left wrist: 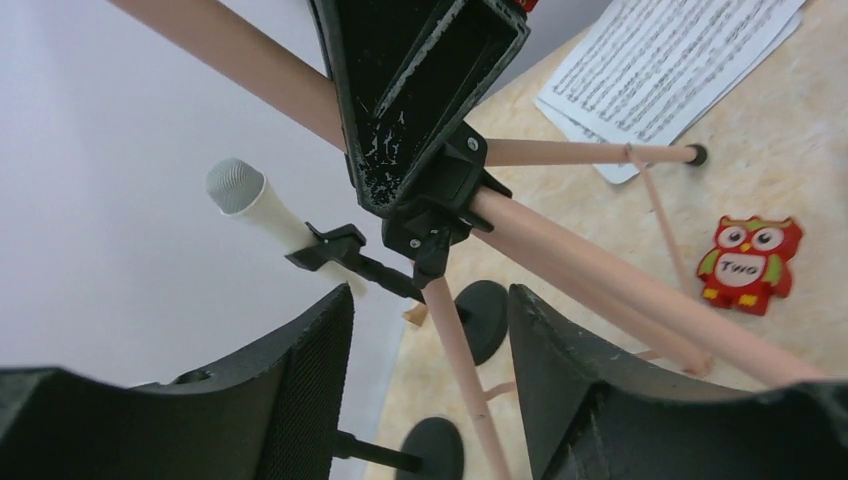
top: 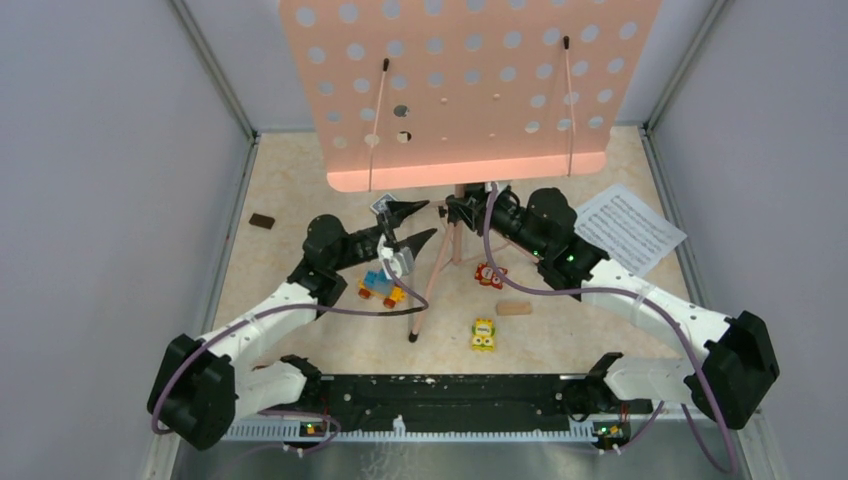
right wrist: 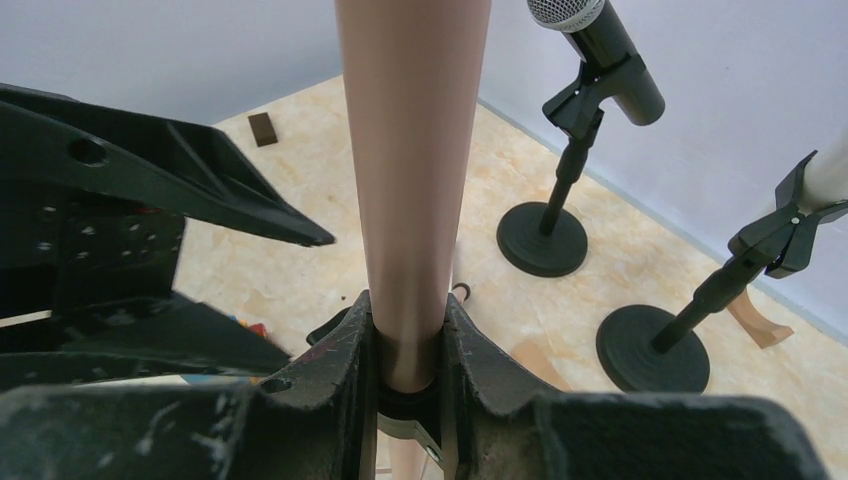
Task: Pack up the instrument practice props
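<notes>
The pink perforated music desk stands on its pink tripod legs. My right gripper is shut on the stand's pink pole, just above the black leg hub. My left gripper is open, and one thin pink leg runs beyond its jaws, touching neither. White sheet-music pages lie at the right. A dark microphone and a white microphone sit clipped in black round-based holders behind the stand.
A small toy car and a red owl tile lie around the tripod feet. A wooden block and a dark brown block rest on the floor. Grey walls close in on both sides.
</notes>
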